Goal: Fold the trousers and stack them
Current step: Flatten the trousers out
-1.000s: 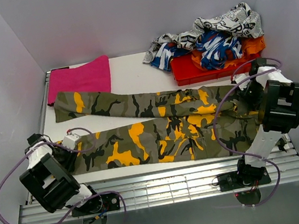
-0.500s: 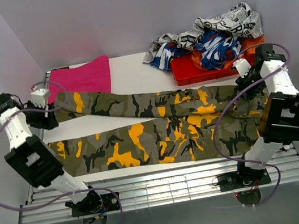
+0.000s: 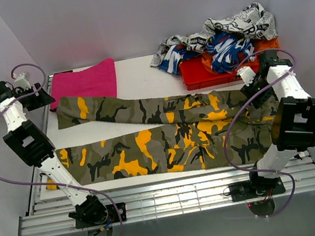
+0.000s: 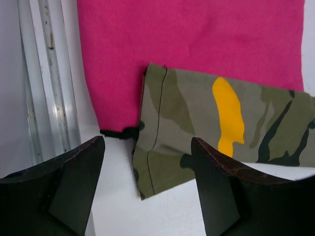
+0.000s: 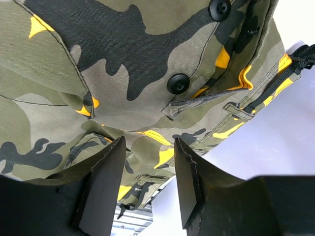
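The camouflage trousers [image 3: 168, 146] lie flat on the white table [image 3: 138, 76], both legs running left and the waist at the right. My left gripper [image 3: 38, 97] hovers at the back left, just off the far leg's cuff [image 4: 167, 128]. In the left wrist view the left gripper [image 4: 147, 191] is open with the far cuff showing between its fingers. My right gripper [image 3: 253, 88] sits over the waist. The right wrist view shows the right gripper [image 5: 149, 182] open above the buttoned waistband [image 5: 177, 83], holding nothing.
A pink cloth [image 3: 85, 81] lies at the back left, partly under the far cuff. A red tray [image 3: 199, 77] at the back right carries a heap of newsprint, blue-and-white and orange garments [image 3: 223, 37]. Metal rails [image 4: 44, 83] edge the table on the left.
Both grippers have opened. The left arm swung from the near leg's cuff up to the far leg's cuff. The near leg now reaches further left. The right gripper barely shifted.
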Available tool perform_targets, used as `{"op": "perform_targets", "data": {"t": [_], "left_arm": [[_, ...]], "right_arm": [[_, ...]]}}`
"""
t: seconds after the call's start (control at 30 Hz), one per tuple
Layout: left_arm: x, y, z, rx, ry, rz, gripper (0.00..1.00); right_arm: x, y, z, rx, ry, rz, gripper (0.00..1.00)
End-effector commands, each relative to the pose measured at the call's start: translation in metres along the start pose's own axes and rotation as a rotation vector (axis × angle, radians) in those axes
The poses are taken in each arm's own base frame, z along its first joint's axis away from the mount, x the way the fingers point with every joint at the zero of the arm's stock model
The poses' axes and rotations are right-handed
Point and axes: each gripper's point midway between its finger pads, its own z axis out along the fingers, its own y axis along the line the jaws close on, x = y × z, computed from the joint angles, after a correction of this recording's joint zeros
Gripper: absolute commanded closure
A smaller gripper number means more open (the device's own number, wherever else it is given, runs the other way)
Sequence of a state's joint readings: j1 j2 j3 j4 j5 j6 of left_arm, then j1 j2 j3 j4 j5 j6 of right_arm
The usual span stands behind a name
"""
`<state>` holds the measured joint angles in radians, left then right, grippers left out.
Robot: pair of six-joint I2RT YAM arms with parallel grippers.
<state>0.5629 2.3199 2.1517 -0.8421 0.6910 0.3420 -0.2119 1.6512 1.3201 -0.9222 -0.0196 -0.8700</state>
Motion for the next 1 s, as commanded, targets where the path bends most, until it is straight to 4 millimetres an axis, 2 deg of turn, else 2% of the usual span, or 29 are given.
{"op": "perform_targets", "data": {"t": [0.0,0.1,0.13,0.27,0.3,0.37,0.57,0.63,0.67,0.73,0.8,0.83,0.87,0.97], "left_arm": [[-0.047,-0.016,0.002,0.052,-0.147,0.043,0.18],[-0.051,-0.022,0.021,0.071,-0.163,0.071,0.17],[-0.049,-0.022,0.031,0.078,-0.162,0.079,0.17],[-0.044,-0.02,0.053,0.074,-0.149,0.11,0.17],[-0.037,-0.017,0.061,0.079,-0.139,0.105,0.17],[-0.037,-0.017,0.068,0.084,-0.138,0.115,0.17],[-0.017,-0.005,0.092,0.046,-0.089,0.123,0.18],[-0.017,-0.007,0.09,0.048,-0.086,0.128,0.22],[-0.017,-0.008,0.088,0.048,-0.085,0.133,0.29],[-0.016,-0.014,0.082,0.064,-0.084,0.142,0.36],[-0.029,-0.026,0.066,0.073,-0.115,0.178,0.46],[-0.024,-0.03,0.064,0.085,-0.11,0.173,0.5],[-0.037,-0.04,0.052,0.095,-0.142,0.204,0.56],[-0.042,-0.052,0.043,0.129,-0.159,0.208,0.67]], "right_arm": [[-0.004,-0.009,-0.002,0.044,-0.016,0.015,0.5],[-0.004,-0.015,-0.009,0.078,-0.005,0.016,0.51],[-0.005,-0.02,-0.014,0.098,-0.004,0.013,0.51],[-0.005,-0.031,-0.019,0.128,0.02,0.015,0.51],[-0.008,-0.035,-0.023,0.137,0.016,0.017,0.51],[-0.007,-0.036,-0.022,0.135,0.029,0.022,0.51],[0.002,-0.037,-0.018,0.14,0.074,0.019,0.51],[0.006,-0.039,-0.014,0.144,0.094,0.013,0.51],[0.01,-0.042,-0.012,0.155,0.107,0.017,0.51],[0.016,-0.047,-0.006,0.161,0.119,0.031,0.52],[0.019,-0.052,0.001,0.18,0.124,0.048,0.53],[0.023,-0.053,0.006,0.182,0.132,0.059,0.53],[0.028,-0.051,0.012,0.178,0.144,0.068,0.53],[0.033,-0.05,0.026,0.184,0.153,0.068,0.54]]}}
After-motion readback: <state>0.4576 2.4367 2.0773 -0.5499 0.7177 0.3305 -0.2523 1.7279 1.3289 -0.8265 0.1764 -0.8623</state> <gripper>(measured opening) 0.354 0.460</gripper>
